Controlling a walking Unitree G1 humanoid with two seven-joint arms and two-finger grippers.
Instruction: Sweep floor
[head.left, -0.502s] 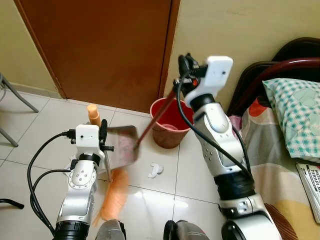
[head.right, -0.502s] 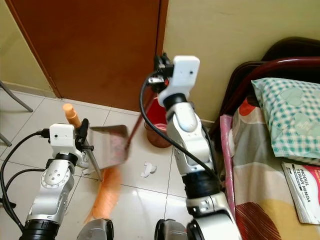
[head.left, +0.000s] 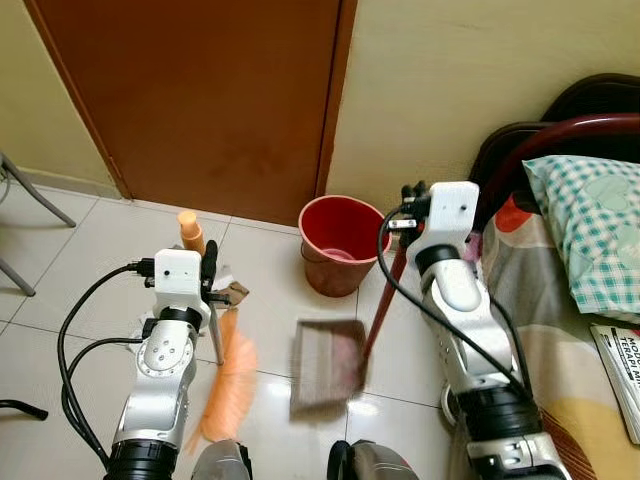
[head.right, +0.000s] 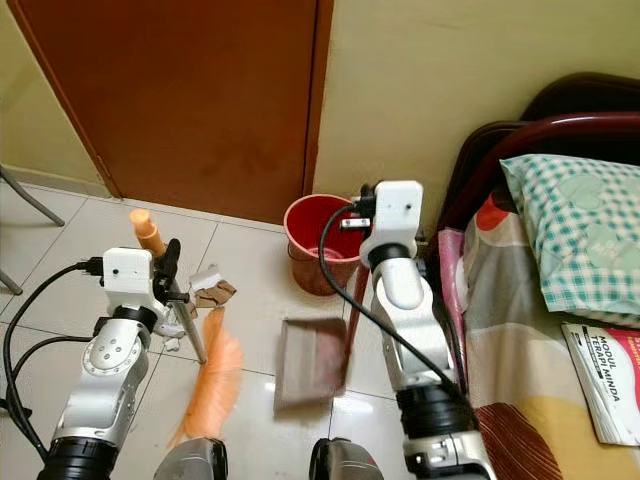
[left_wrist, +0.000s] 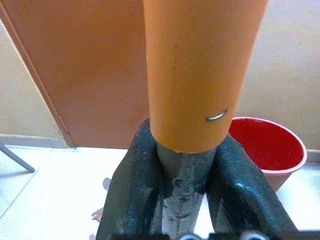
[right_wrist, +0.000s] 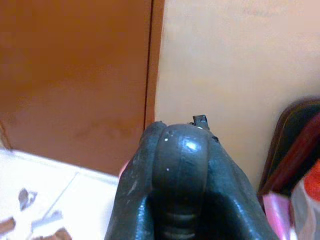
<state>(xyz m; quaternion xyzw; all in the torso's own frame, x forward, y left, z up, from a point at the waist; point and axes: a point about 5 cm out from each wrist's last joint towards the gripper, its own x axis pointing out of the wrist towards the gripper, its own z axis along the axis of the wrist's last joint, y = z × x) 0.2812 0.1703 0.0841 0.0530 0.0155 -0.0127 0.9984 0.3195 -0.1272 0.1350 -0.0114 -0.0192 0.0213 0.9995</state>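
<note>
**Broom and dustpan in hand by the door**

Ahead of me stands the brown door (head.left: 200, 100) with the cream wall (head.left: 480, 70) to its right. Along my right side runs the bed (head.left: 560, 300), its dark headboard (head.left: 590, 110) against the wall, a checked pillow (head.left: 590, 230) and a book (head.left: 622, 370) lying on it. Over at the far left I see a grey chair leg (head.left: 30, 195).

On the floor (head.left: 70, 260), a red bucket (head.left: 340, 245) sits against the wall just right of the door, between my two arms. My right gripper (right_wrist: 180, 170) has its jaws closed around the dustpan's dark red handle (head.left: 385, 300); the dustpan (head.left: 325, 370) itself moves blurred over the tiles in front of the bucket. My left gripper (left_wrist: 182, 170) clamps the broom (head.left: 225, 385) by its grey shaft, under the orange grip (left_wrist: 200, 70); the orange bristles rest on the floor just left of the dustpan. Scraps of paper and brown litter (head.left: 228, 290) lie beside the left wrist, near the broom's top.
</note>
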